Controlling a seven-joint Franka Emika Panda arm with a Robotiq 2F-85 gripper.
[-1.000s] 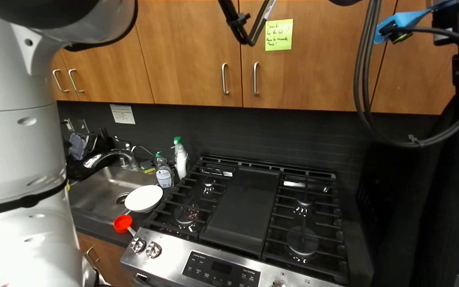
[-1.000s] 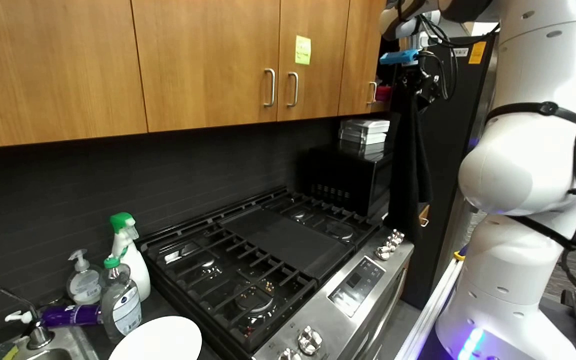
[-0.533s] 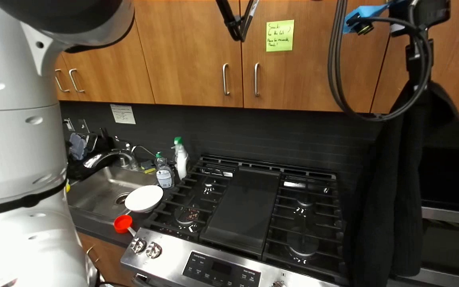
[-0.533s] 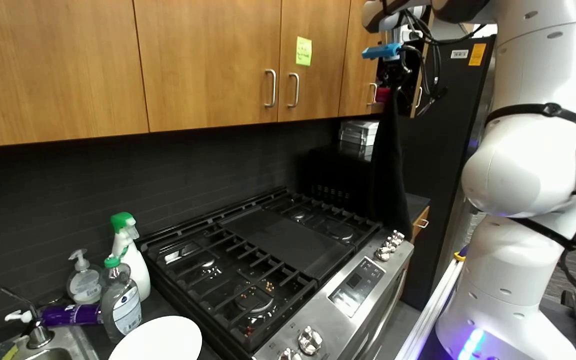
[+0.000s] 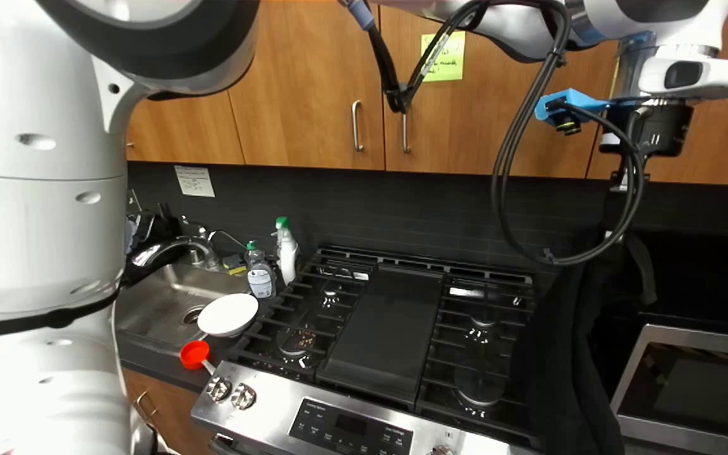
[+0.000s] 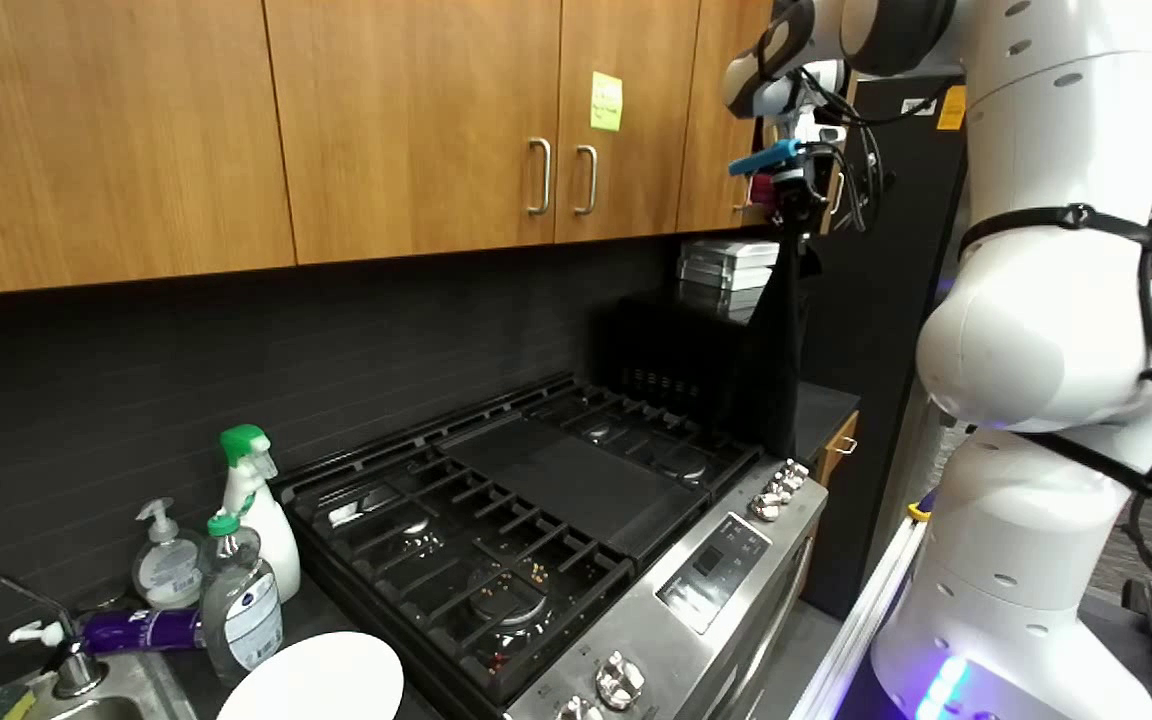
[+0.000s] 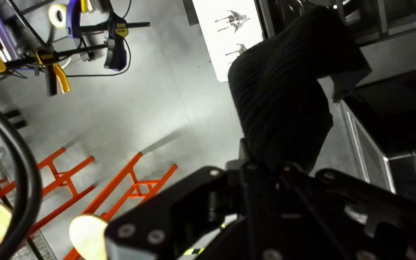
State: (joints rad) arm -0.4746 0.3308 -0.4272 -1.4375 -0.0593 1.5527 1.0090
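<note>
Holding the black cloth (image 5: 560, 366) pinched in narrowed fingers (image 7: 249, 187), set lower than a moment ago; hanging near the stove (image 5: 386, 328) and microwave (image 5: 699, 385). Likely lets the cloth go soon.

Cabinets (image 6: 416, 130): evenly and warmly lit in both exterior views.
Backsplash (image 6: 86, 400): dim, lying in shadow beneath the cabinets, its tile lines faint.
Note (image 6: 606, 100): bright yellow, its writing blurred in an exterior view.
Arm (image 5: 35, 253): overexposed low down, nearly pure white in an exterior view; a blue light (image 6: 941, 690) flares at its base.
Dish (image 6: 321, 680): burnt out to flat white.
Steel front (image 5: 269, 411): glare in an exterior view, bleached white in the wrist view.
Black cloth (image 7: 284, 90): crushed to near-black, its ribbing visible in the wrist view.
Claw (image 7: 262, 162): dark and slightly soft in the wrist view's foreground.
Floor (image 7: 193, 126): pale, brightly lit, streaked with shadows beside the stools (image 7: 87, 236).
</note>
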